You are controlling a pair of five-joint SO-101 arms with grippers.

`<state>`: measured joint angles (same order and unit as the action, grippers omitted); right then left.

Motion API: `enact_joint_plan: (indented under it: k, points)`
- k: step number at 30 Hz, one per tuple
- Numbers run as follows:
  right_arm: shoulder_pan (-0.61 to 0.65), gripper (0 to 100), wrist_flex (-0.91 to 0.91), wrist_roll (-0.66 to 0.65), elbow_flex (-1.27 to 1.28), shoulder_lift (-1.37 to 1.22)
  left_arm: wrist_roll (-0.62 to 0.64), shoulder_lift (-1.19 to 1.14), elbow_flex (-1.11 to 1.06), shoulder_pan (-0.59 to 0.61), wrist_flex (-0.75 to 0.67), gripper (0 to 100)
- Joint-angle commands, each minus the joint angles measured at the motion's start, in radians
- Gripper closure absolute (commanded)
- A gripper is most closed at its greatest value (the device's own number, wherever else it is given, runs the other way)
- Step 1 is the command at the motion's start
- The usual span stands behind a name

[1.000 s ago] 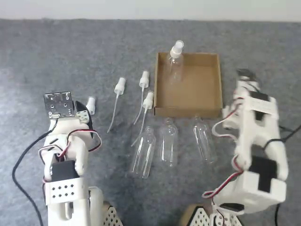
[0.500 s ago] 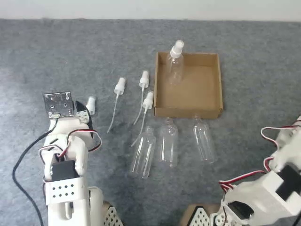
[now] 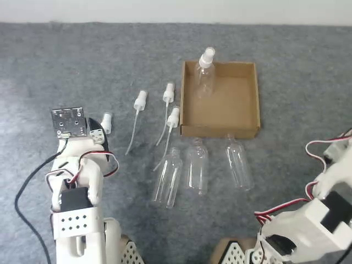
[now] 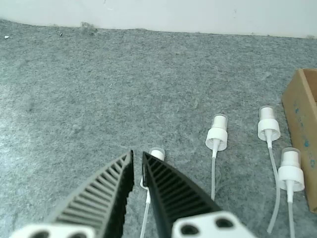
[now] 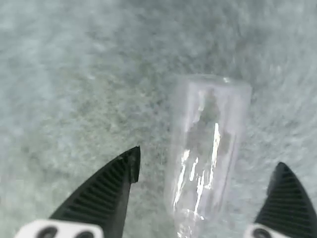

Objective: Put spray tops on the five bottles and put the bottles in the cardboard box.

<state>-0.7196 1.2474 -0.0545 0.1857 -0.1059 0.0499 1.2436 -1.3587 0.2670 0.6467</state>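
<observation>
One capped bottle [image 3: 204,74] stands in the cardboard box [image 3: 248,99]. In front of the box, three clear open bottles [image 3: 168,176] [image 3: 197,165] [image 3: 238,161] lie on the carpet. Left of the box lie several loose spray tops [image 3: 140,102] [image 3: 168,93] [image 3: 174,116] [image 3: 106,122]. My left gripper [image 4: 137,159] is shut and empty, its tips just short of the nearest spray top [image 4: 156,153]. My right gripper [image 5: 208,158] is open, and a clear bottle [image 5: 208,144] lies on the carpet between its fingers. The right arm [image 3: 324,209] sits at the front right.
Grey carpet covers the table up to a pale wall at the back. The left arm's body [image 3: 74,192] stands at the front left. The box edge [image 4: 302,114] shows beyond the spray tops [image 4: 217,136] [image 4: 268,128] [image 4: 290,173].
The right arm has swung away from beside the box, back to the front right corner. The left arm, the bottles and the spray tops have not moved.
</observation>
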Motion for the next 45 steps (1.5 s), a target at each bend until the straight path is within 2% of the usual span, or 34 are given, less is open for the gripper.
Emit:
enact_joint_plan:
  k: [1,3,5,9,11,13,19,25,30,42,45]
  points:
    - [0.021,62.9,0.171,-0.296,-0.19,0.012,-0.003,0.002,0.008,0.0,-0.035,98]
    - [0.021,62.9,0.242,-0.591,-0.258,0.01,-0.003,0.002,0.008,0.0,-0.035,98]
    - [0.005,63.0,0.298,-0.98,-0.288,0.001,-0.003,0.002,0.008,0.0,-0.035,98]
    - [-0.107,63.0,0.41,-1.741,-0.269,0.002,-0.003,0.002,0.008,0.0,-0.035,98]
    - [-0.165,63.0,0.417,-2.008,-0.249,0.001,-0.003,0.002,0.008,0.0,-0.035,98]
    - [-0.208,63.0,0.417,-2.159,-0.232,0.001,-0.003,0.002,0.008,0.0,-0.035,98]
    - [-0.294,63.0,0.346,-2.344,-0.149,0.001,-0.003,0.002,0.008,0.0,-0.035,98]
    - [-0.461,63.0,0.156,-2.545,-0.064,0.001,-0.003,0.002,0.007,0.0,-0.035,98]
    - [-0.483,63.0,0.064,-2.564,-0.031,-0.008,-0.003,0.002,0.007,0.0,-0.035,98]
    - [-0.381,63.0,0.039,-2.553,-0.012,-0.124,-0.003,0.002,0.007,0.0,-0.035,98]
    - [-0.38,63.0,0.031,-2.475,-0.018,-0.157,-0.003,0.002,0.007,0.0,-0.035,98]
